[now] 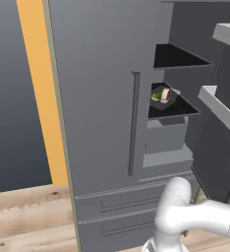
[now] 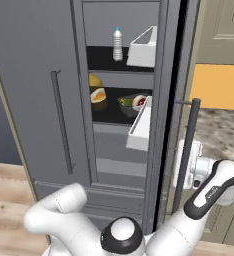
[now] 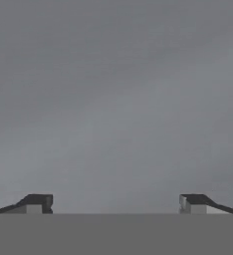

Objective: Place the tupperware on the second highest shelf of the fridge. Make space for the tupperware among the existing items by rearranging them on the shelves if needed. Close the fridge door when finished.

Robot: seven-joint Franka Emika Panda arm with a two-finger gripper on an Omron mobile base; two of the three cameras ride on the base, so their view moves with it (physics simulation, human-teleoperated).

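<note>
The tall dark grey French-door fridge [image 2: 39, 100] stands with its left door shut and its right one swung open. That tall dark grey fridge door [image 2: 170, 100] carries a long vertical bar handle [image 2: 186, 150] on its outer face and pale grey bins [image 2: 144, 47] on its back face. In the right base view the white arm's hand sits just beside this handle, at about 4 o'clock from the fridge's middle. Inside, a flat black shelf board with a grey front edge [image 2: 109, 120] holds the small translucent grey tupperware tub [image 2: 131, 103] (a red slice and something green show in it), with an orange piece [image 2: 98, 95] at its 9 o'clock. One shelf up, at 12 o'clock, stands a clear plastic bottle with a blue cap [image 2: 117, 45]. The gripper [image 3: 116, 204] has its jaws spread wide, grasping nothing, facing a plain dark grey surface.
</note>
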